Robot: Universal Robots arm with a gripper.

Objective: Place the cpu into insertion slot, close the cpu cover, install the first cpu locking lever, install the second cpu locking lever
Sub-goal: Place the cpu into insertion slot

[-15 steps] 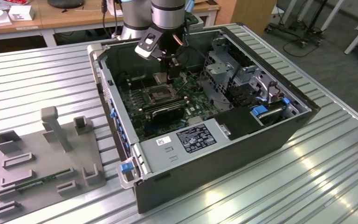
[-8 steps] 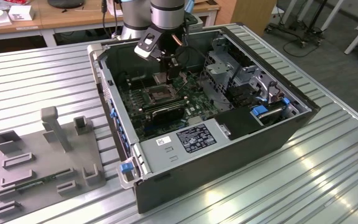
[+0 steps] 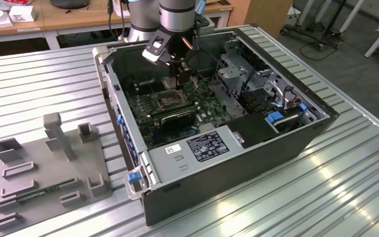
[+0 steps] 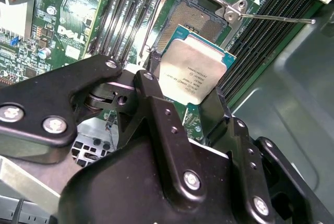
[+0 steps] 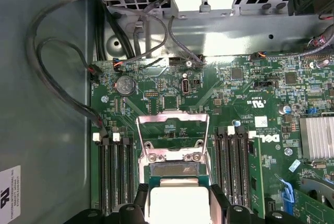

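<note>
While the end effector (image 4: 186, 87) is clamped on two edges of the cpu (image 4: 194, 67), partly over the insertion slot (image 4: 194, 19) with the cpu cover (image 5: 172, 115) swung open, any tilt or offset risks seating it crooked and bending the socket contacts.

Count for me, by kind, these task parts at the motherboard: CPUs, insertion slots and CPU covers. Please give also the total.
cpu: 1
insertion slot: 1
cpu cover: 1
Total: 3
</note>
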